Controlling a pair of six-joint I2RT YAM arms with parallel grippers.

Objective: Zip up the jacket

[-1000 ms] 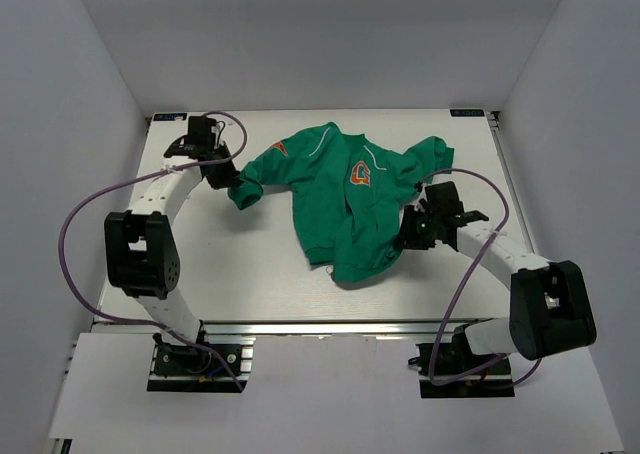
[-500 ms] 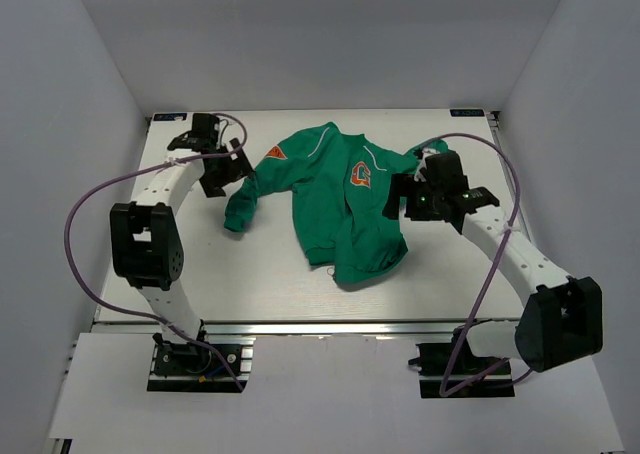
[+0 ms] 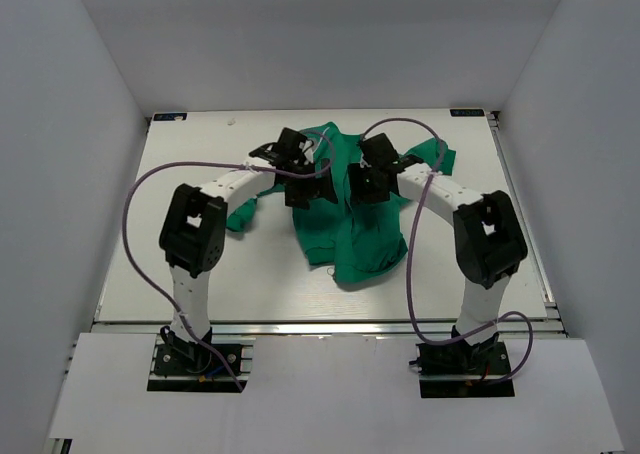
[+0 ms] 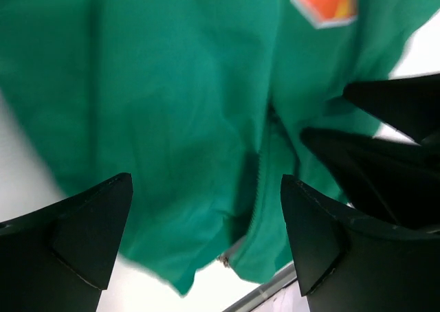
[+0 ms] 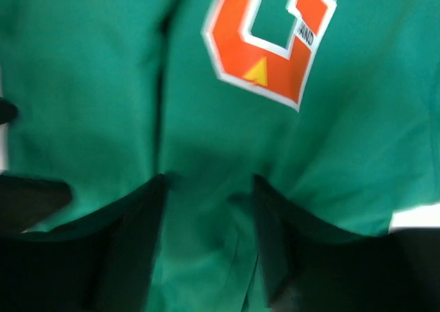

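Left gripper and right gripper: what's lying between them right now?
Only the jacket, its green front, lies between the left gripper and the right gripper; the top view shows it.

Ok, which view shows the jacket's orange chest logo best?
Right wrist: the logo fills the upper frame, cut off at the top but sharp. Left wrist catches only a corner at the top. Top external: the right arm covers it.

The small green fabric track jacket with an orange chest logo lies rumpled, front up, mid-desk. Its front zip is blurred and possibly closed.
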